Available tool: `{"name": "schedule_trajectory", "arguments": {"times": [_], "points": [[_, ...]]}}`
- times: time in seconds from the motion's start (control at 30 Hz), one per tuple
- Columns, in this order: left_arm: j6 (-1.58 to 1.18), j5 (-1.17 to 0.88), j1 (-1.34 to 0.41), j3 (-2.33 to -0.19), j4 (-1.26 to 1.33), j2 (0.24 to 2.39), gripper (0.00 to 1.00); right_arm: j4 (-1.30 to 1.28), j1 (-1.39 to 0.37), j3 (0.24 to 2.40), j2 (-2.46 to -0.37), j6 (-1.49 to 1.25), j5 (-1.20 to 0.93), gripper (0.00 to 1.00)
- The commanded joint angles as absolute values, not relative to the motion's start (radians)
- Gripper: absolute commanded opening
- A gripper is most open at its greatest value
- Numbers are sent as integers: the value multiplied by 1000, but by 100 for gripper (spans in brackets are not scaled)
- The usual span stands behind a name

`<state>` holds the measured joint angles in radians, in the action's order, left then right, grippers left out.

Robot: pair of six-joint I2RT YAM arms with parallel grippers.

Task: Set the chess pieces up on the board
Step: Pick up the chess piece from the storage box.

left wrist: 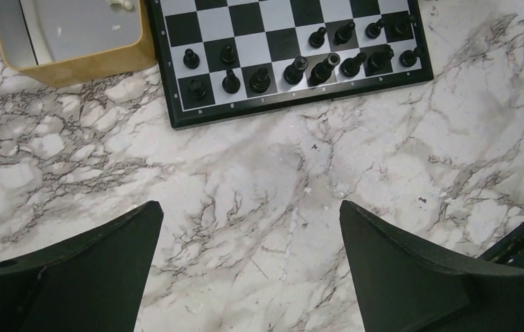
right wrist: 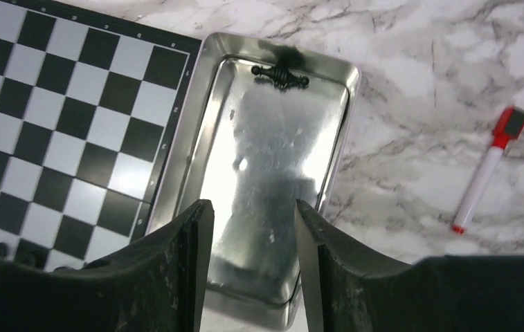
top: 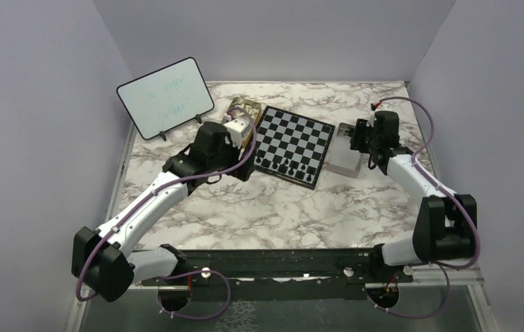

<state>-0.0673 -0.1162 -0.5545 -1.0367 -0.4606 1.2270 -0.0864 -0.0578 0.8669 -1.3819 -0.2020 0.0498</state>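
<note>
The chessboard (top: 293, 138) lies at the table's middle back. Several black chess pieces (left wrist: 293, 69) stand in two rows along its near edge (top: 290, 166). Two black pieces lie on their sides at the far end of the silver tin tray (right wrist: 273, 159), which lies right of the board (right wrist: 58, 117). My right gripper (right wrist: 253, 207) is open and empty above that tray (top: 345, 160). My left gripper (left wrist: 248, 214) is open and empty over bare marble, near the board's near-left corner (left wrist: 176, 124). A cream piece (left wrist: 122, 3) shows in the gold tin (left wrist: 79, 55).
The gold tin (top: 243, 111) stands left of the board, by my left wrist. A white dry-erase board (top: 165, 97) leans at the back left. A red and white marker (right wrist: 491, 169) lies on the marble right of the tray. Walls close in the table's sides and back.
</note>
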Motion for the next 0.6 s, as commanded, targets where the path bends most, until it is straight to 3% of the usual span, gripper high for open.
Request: {"name": "schedule_trajectory", "arguments": {"times": [0.0, 0.17, 0.57], "points": [[-82, -37, -552, -904, -334, 1104, 99, 23, -60, 947, -1504, 100, 8, 49], [-77, -8, -554, -809, -304, 1015, 99, 17, -60, 1027, -1631, 260, -61, 48], [-56, -7, -560, -806, -300, 983, 99, 101, -60, 1070, -1801, 426, -34, 48]]}}
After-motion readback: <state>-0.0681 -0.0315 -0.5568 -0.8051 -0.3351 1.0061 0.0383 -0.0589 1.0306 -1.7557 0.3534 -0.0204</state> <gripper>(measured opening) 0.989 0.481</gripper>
